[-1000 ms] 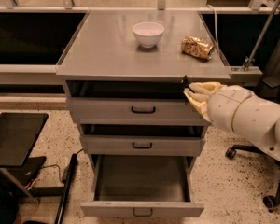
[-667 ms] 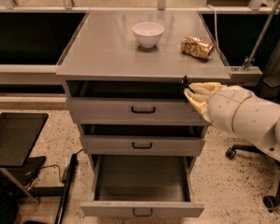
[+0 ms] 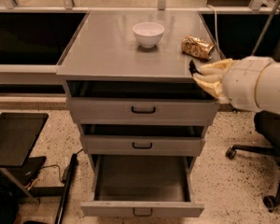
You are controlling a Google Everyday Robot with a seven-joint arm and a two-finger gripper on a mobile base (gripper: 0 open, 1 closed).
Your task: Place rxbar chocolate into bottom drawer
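Observation:
My gripper [image 3: 194, 72] is at the front right corner of the grey cabinet top [image 3: 107, 55], level with its edge, with my white arm reaching in from the right. Its pale fingers [image 3: 210, 78] are closed together on a small dark piece, the end of the rxbar chocolate [image 3: 192, 67]; the rest of the bar is hidden in the fingers. The bottom drawer [image 3: 142, 209] is pulled out towards me far below the gripper, and its grey inside is bare.
A white bowl [image 3: 148, 33] and a crinkled gold snack bag [image 3: 197, 47] stand on the cabinet top, the bag just behind the gripper. The top two drawers are slightly ajar. An office chair [image 3: 270, 139] stands at the right, and a dark low table [image 3: 14, 136] at the left.
My gripper has risen a little, from level with the top drawer's opening to the edge of the cabinet top. Nothing else has moved.

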